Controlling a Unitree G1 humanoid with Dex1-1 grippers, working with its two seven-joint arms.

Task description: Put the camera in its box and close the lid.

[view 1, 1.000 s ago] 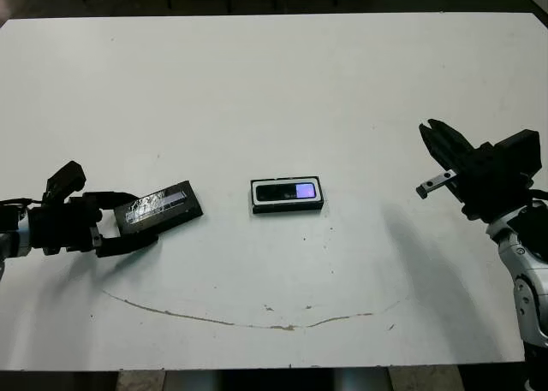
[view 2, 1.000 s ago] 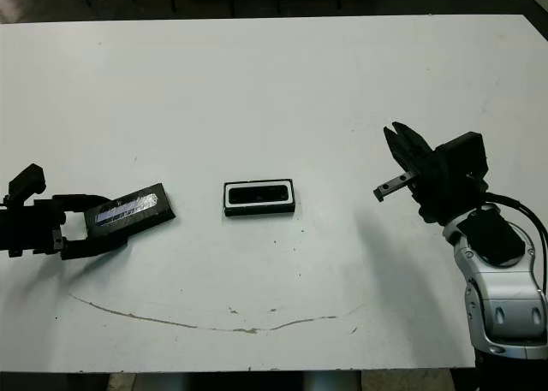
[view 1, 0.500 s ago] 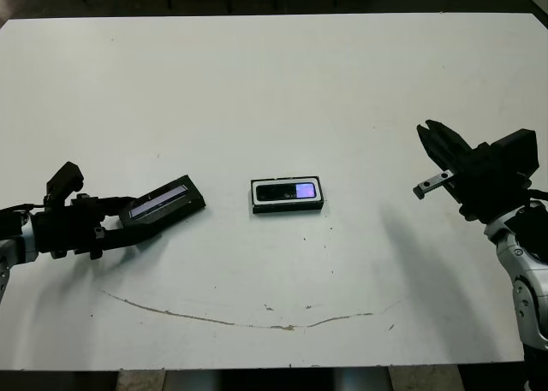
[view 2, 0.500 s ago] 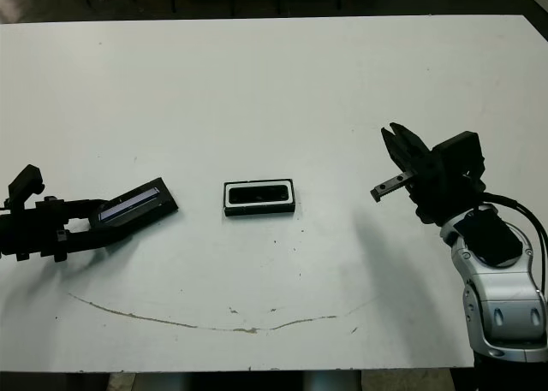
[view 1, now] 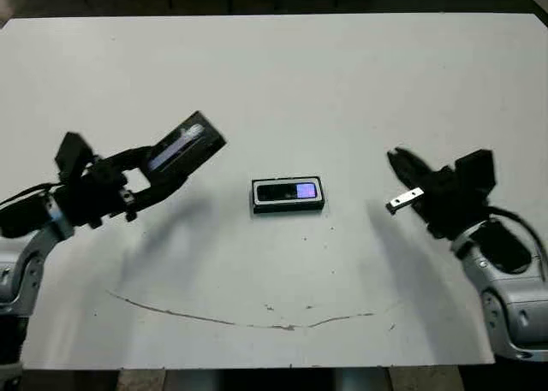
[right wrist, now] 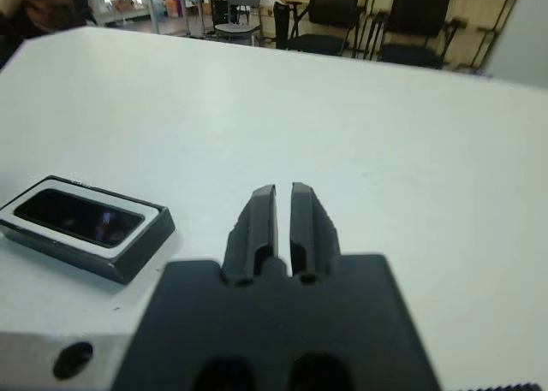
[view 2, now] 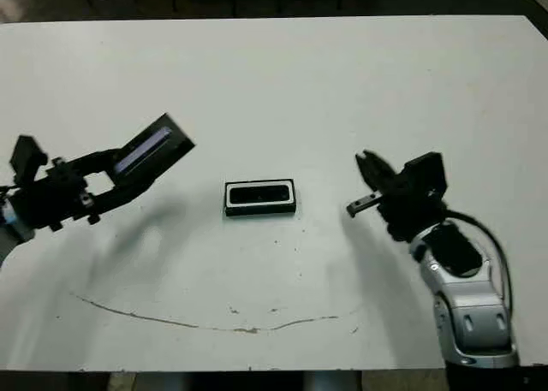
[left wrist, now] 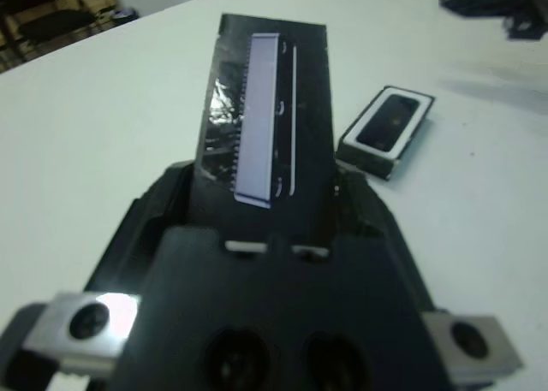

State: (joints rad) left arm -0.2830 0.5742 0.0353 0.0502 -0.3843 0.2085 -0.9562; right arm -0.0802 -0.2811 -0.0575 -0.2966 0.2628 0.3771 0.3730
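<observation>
I am looking at the small slim black camera with the little bluish-purple screen. It is lying flat inside the shallow black-rimmed box with the white lining, which is sitting near the middle of the white table.

The flat black lid with the shiny grey-white label is up in the air to the left of the box, tilted with its far end pointing up. My left gripper is pinching the near end of the lid between its two black fingers.

My right gripper is hanging to the right of the box, well apart from it. Its two black fingers are pressed almost together with nothing between them, pointing toward the box side.
</observation>
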